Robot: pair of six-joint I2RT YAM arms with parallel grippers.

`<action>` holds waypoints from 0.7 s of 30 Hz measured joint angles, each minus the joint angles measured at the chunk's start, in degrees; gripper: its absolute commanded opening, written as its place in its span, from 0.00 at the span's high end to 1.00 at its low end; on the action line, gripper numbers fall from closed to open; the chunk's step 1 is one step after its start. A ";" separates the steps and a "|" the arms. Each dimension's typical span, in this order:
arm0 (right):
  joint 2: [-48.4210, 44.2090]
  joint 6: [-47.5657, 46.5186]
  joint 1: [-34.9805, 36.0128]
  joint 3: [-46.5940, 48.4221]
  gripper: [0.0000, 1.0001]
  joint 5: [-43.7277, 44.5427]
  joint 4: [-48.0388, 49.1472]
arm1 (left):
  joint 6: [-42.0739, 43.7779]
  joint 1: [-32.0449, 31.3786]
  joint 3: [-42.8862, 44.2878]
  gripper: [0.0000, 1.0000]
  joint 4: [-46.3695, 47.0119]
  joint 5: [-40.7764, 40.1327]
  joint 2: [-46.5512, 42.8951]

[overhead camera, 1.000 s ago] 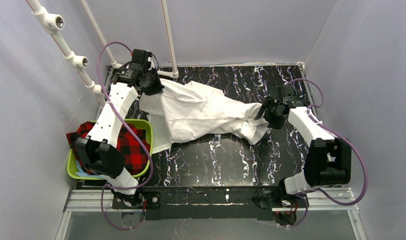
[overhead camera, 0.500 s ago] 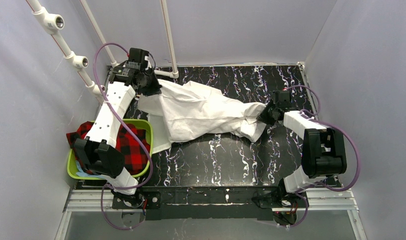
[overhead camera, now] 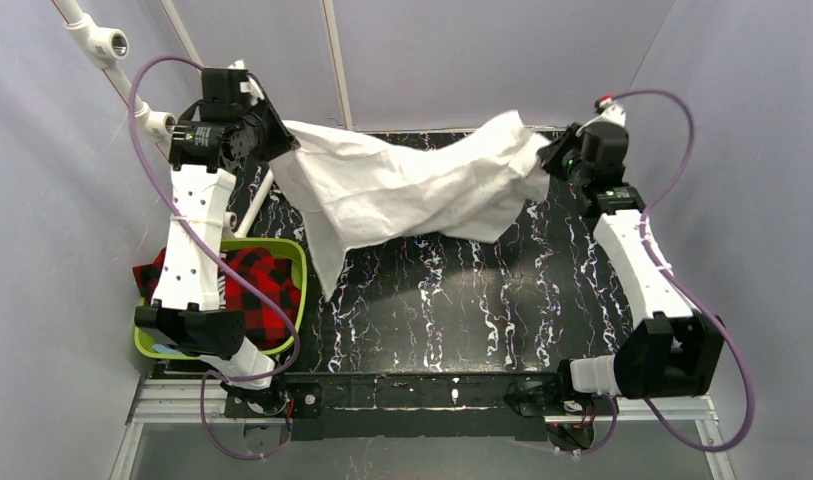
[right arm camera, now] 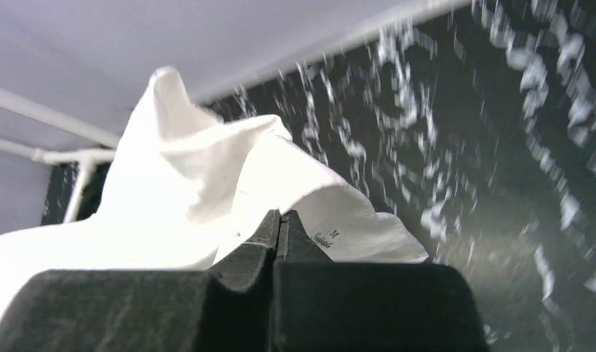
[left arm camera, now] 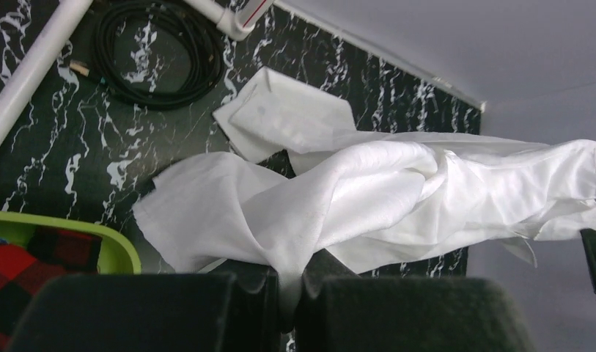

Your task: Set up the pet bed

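Your white sheet (overhead camera: 402, 190) hangs across the upper middle, left gripper (overhead camera: 279, 140) and right gripper (overhead camera: 548, 160) each pinching an end (it's bunched). Stretch it evenly before lowering — one corner dangles toward the green basket (overhead camera: 301, 272).

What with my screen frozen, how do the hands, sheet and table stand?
Left hand shut on sheet. Right hand shut on its other end. Sheet stretched between them above the table, one corner hanging. Green basket beside that corner.

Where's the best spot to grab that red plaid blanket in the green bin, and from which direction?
Probably a raised fold of the red plaid blanket on its uncovered right part, coming straight down. It lies crumpled, the green bin walls block the sides, and the left arm overhangs the rest.
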 measured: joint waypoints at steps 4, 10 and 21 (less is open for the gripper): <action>-4.11 -5.62 -0.28 5.73 0.99 1.42 -0.42 | -1.07 1.27 3.80 1.00 1.95 1.31 -0.76; -13.05 -9.38 -0.31 1.64 0.99 6.84 -4.52 | -1.38 1.64 -0.61 1.00 6.25 1.97 -5.73; -14.91 4.61 -0.61 -24.74 0.15 4.39 -31.06 | -4.55 1.95 -46.58 1.00 15.56 8.41 -12.37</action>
